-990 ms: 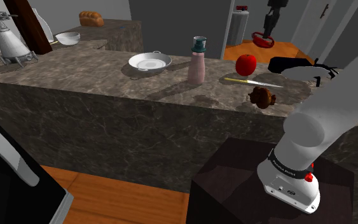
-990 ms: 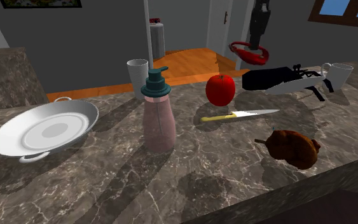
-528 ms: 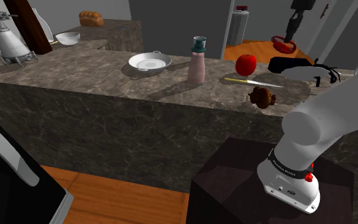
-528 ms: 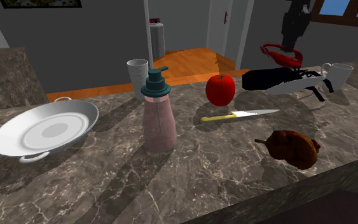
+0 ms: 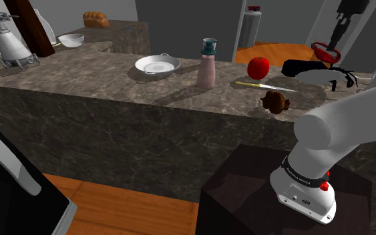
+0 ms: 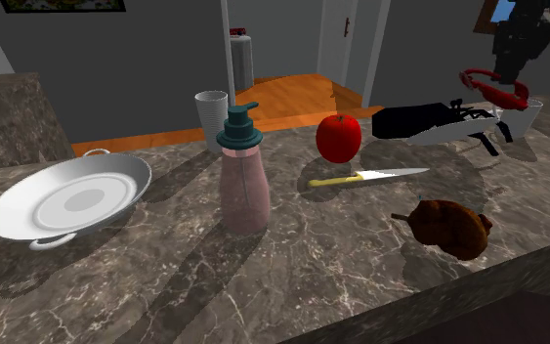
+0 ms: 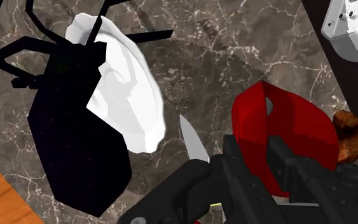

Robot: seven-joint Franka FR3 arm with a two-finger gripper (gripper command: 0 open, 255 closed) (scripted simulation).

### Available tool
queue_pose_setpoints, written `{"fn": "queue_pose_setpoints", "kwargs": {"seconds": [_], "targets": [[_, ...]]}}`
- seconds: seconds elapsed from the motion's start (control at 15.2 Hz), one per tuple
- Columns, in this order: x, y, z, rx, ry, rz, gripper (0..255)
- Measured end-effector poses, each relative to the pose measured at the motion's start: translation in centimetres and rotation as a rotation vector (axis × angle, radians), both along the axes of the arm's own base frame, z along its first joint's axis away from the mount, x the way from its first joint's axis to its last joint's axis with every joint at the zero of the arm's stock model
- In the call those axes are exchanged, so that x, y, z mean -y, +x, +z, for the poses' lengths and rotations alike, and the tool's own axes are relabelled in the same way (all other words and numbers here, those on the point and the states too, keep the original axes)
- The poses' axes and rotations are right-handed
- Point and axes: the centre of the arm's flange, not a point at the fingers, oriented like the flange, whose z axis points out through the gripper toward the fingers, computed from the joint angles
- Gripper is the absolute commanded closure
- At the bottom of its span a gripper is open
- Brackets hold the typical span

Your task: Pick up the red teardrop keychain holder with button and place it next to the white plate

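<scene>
Shoulder view: the black gripper (image 5: 331, 45) hangs high over the far right end of the counter (image 5: 79, 75), and the picture's edge cuts off its top. The red keychain holder (image 5: 325, 53) dangles from it, above a black thing (image 5: 311, 69) I cannot name. The white plate (image 5: 157, 65) sits close by that thing, toward the shoulder view's right. Second exterior view: the holder covers part of a white mug (image 6: 528, 117). Wrist view: the fingers (image 7: 234, 172) pinch the holder tight and hide its lower part.

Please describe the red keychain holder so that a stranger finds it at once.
Follow the dark marble counter to the second exterior view's right end, past the red apple. There the black tool holds the red teardrop-shaped keychain holder in the air; unlike the round apple, it is an open loop.
</scene>
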Motion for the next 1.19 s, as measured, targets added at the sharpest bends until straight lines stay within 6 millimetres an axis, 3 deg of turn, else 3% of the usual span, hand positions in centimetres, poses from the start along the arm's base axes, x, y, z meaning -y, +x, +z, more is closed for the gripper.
{"fn": "queue_pose_setpoints", "kwargs": {"seconds": [0.79, 0.92, 1.19], "targets": [[0.6, -15.8, 0.0, 0.0, 0.0, 0.0, 255], [0.8, -17.4, -0.3, 0.0, 0.0, 0.0, 255], [0.8, -17.7, -2.1, 0.0, 0.001, 0.001, 255]]}}
